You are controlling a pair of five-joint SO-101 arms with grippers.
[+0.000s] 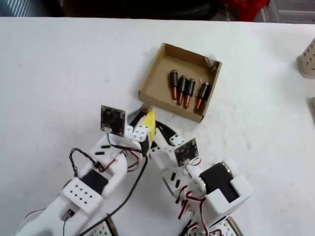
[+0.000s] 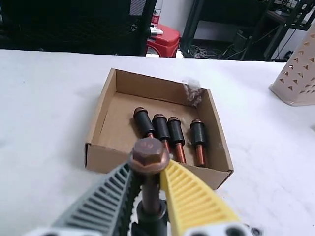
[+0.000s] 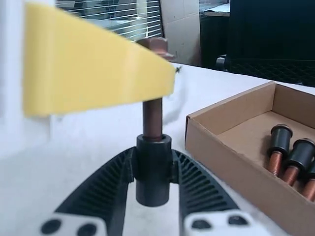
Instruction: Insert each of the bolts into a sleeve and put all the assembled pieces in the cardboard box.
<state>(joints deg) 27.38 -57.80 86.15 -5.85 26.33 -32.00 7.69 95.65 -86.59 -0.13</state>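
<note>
A copper bolt [image 2: 148, 155] stands upright, and my left gripper [image 2: 147, 169] is shut on its shank just under the hex head, between a grey and a yellow finger [image 3: 98, 73]. The bolt's lower end [image 3: 153, 118] sits in a black sleeve [image 3: 153, 184]. My right gripper [image 3: 153, 160] is shut on that sleeve with its black fingers. Both grippers meet just in front of the cardboard box [image 1: 167, 105], with the bolt head [image 1: 146, 107] near its front wall. Several assembled pieces [image 1: 187, 88] lie side by side inside the box [image 2: 106, 157].
A small grey wad [image 2: 192, 93] sits at the box's far corner. A beige perforated holder [image 1: 307, 61] stands at the table's right edge. Arm cables [image 1: 128, 191] trail near the front. White tabletop spreads left of the box.
</note>
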